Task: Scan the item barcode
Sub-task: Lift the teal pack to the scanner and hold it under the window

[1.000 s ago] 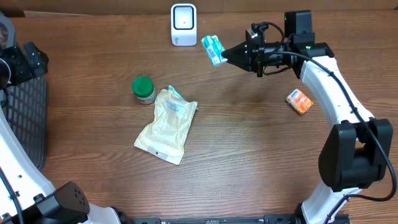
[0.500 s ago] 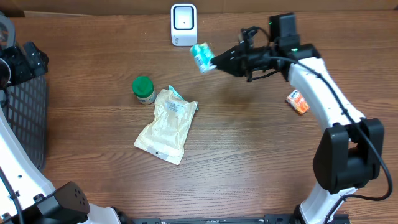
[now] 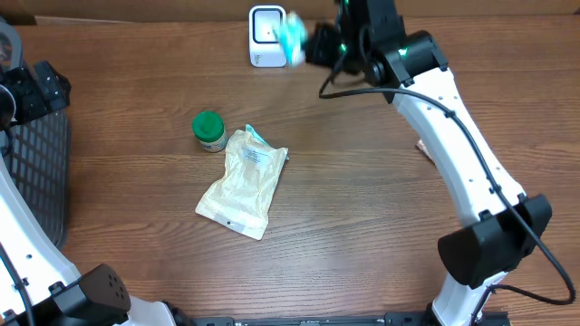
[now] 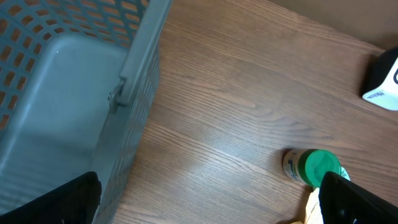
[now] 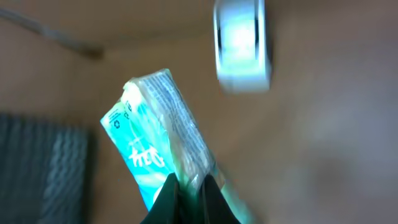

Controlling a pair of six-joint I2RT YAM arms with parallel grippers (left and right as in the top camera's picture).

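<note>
Teal packet (image 3: 291,38) swung up beside scanner (image 3: 265,36), right pincer (image 5: 189,186) pinching it, lettering blurred

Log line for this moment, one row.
phase: presenting item | right gripper: shut on teal packet, beside scanner | left gripper: open, near basket | idle items: green-lidded jar, pouch
</note>
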